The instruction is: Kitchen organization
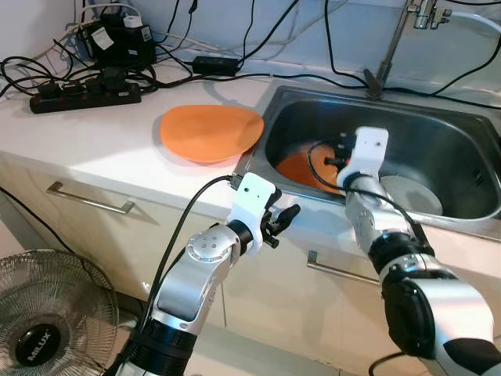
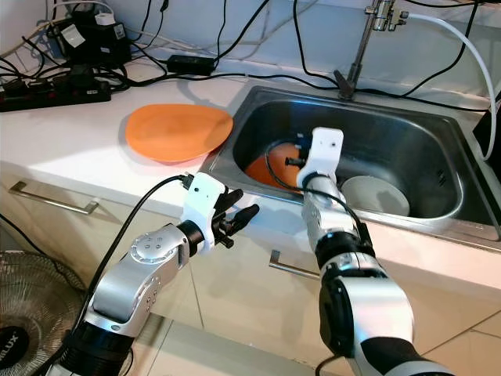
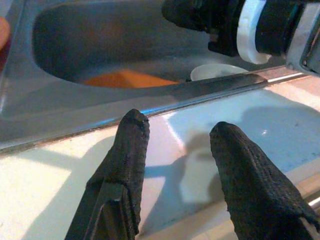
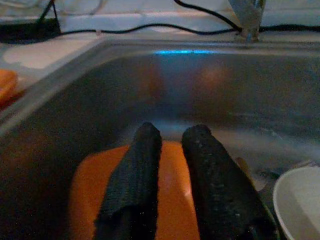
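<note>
Right end effector [image 4: 170, 150] reaches down into the steel sink [image 1: 438, 133], its two black fingers close together with a thin gap, hovering just above an orange plate [image 4: 175, 210] on the sink floor; whether they touch it cannot be told. A white bowl [image 1: 411, 194] sits in the sink just to the right of that plate. Left end effector [image 3: 180, 145] hangs at the near edge of the surface [image 1: 102, 141], in front of the sink's left part, fingers spread apart and holding nothing. A second orange plate [image 1: 210, 131] lies flat on the surface beside the sink's left rim. The step in hand looks like taking the plate out of the sink. The next move likely calls for opening the fingers, catching the plate's rim, and lifting it clear of the sink wall. At the far left of the surface sit a black power strip [image 1: 86, 94] and a tangle of black cables [image 1: 235, 66]; the tap [image 1: 391, 39] stands at the far rim. The bowl sits close enough to be nudged. A floor fan [image 1: 47, 313] stands below, near left
</note>
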